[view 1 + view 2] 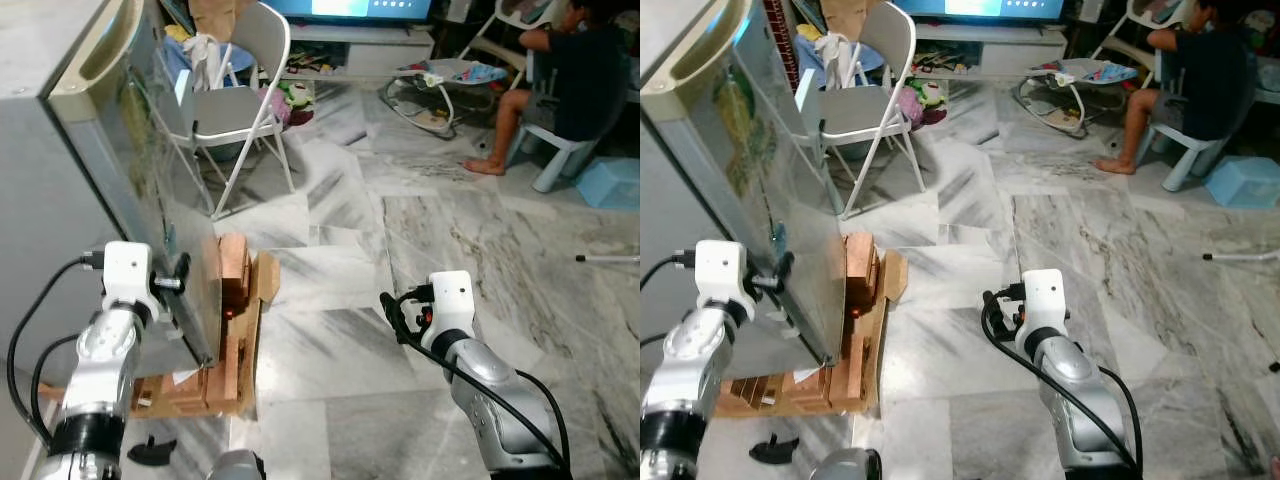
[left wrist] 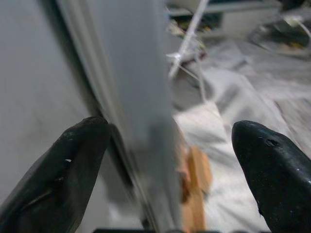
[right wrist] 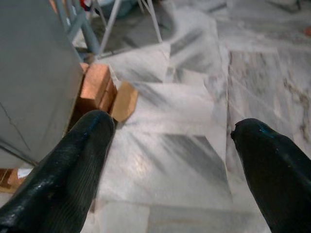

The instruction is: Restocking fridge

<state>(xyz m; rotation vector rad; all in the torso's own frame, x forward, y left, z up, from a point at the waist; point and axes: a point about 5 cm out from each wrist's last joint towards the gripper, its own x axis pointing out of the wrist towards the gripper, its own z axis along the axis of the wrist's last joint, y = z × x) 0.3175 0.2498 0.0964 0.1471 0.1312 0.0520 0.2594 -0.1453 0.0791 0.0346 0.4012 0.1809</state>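
Nearest the head camera, two silver forearms frame the scene, one at each lower corner.

Largest item: the tall grey metal fridge [image 1: 60,210] on the robot's left, standing on a low stack of reddish wooden blocks [image 1: 232,300] over a marble-patterned floor [image 1: 350,290]. Its grey door [image 1: 150,200] carries a cream recessed handle [image 1: 100,50] at the top. The door's free vertical edge faces the robot, and its long axis runs upright.

Next: a grey folding metal chair [image 1: 235,100] behind the fridge. Beyond it, a person seated on a pale blue plastic stool [image 1: 560,150], well apart from the work.

Left claw [image 2: 165,160]: released, its two black fingers [image 2: 63,174] spread to either side of the door's edge. The wrist view shows the edge between them; contact cannot be confirmed. In the head view the left wrist sits against the lower part of the door.

Right claw [image 3: 170,160]: released, empty, held over bare floor, with the fridge off towards the robot's left.

Judgement: the step in hand is working the door, and no stock item is held. The left arm is clearly the nearer. The edge lies straight ahead of that claw, so the coming move depends on closing across the upright edge, then swinging it about the hinge.

Small item: a dark object [image 1: 152,452] on the floor by the left arm, unidentified.
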